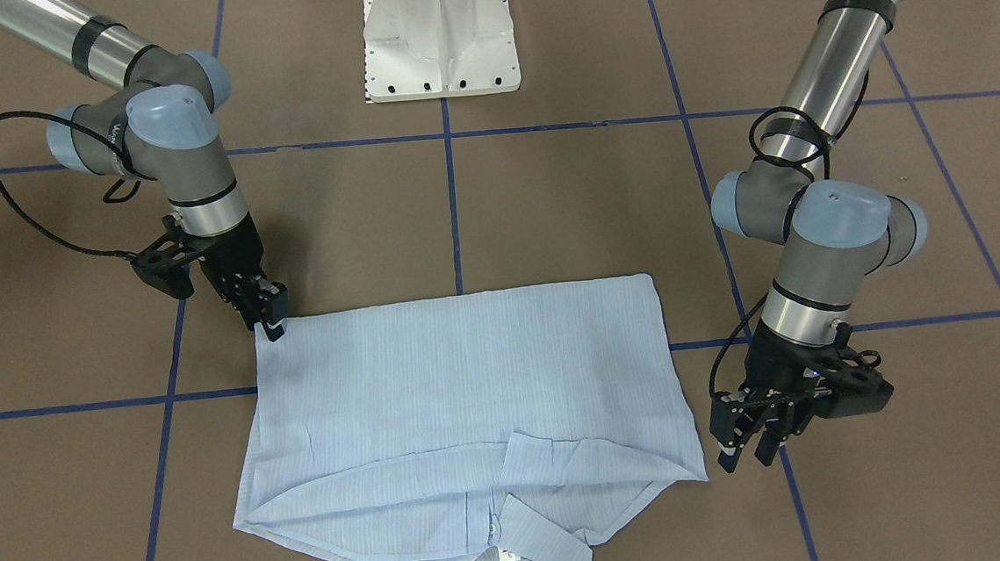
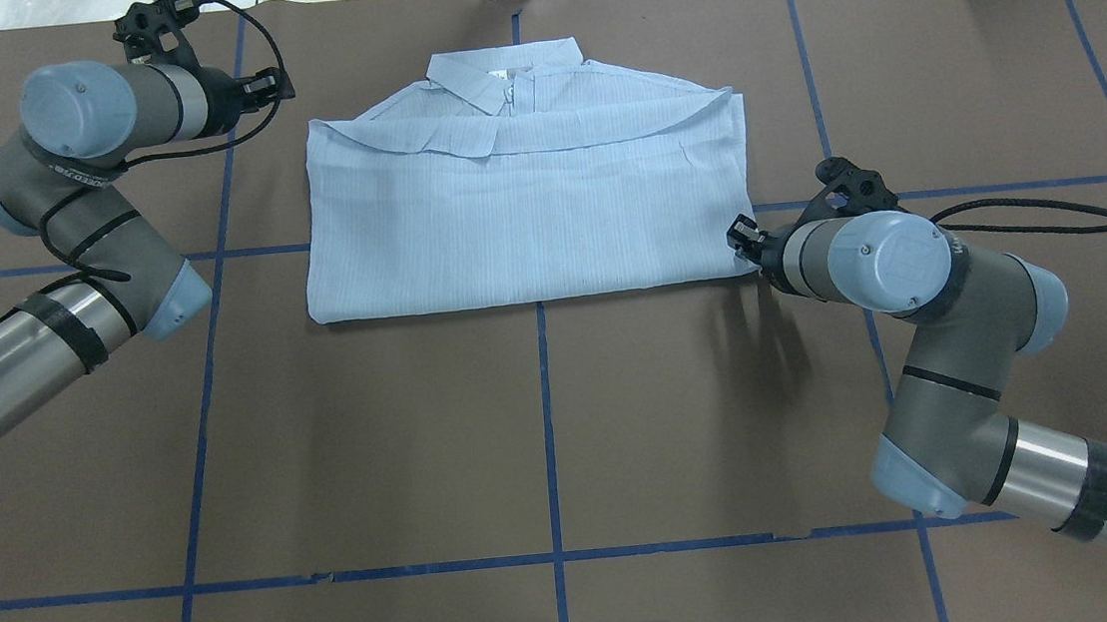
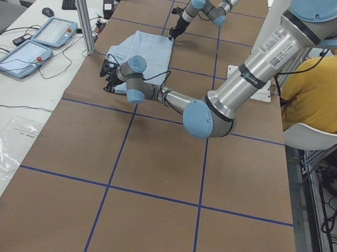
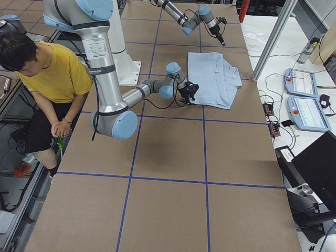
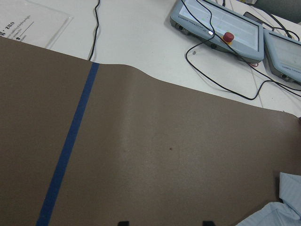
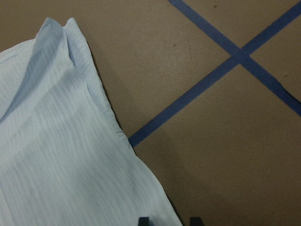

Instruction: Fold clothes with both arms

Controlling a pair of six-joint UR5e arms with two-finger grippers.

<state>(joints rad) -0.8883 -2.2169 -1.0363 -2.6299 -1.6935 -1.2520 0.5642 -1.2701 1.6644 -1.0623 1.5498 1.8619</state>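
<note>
The light-blue striped shirt (image 1: 463, 380) (image 2: 525, 213) lies folded flat into a rectangle on the brown table, its collar (image 1: 518, 534) at the edge far from the robot. My right gripper (image 1: 273, 330) (image 2: 738, 238) is down at the shirt's near corner. In the right wrist view its tips (image 6: 169, 220) stand slightly apart, open, with the shirt's edge (image 6: 127, 141) running between them. My left gripper (image 1: 746, 457) (image 2: 278, 84) hovers open beside the collar end, off the cloth. The left wrist view (image 5: 164, 222) shows bare table between its tips and the shirt (image 5: 277, 212) at lower right.
The white pedestal base (image 1: 440, 34) stands at the robot's side of the table. Blue tape lines (image 2: 546, 402) grid the brown cover. Control pendants (image 5: 216, 23) and cables lie past the far edge. A seated person in yellow (image 4: 52, 68) is beside the table.
</note>
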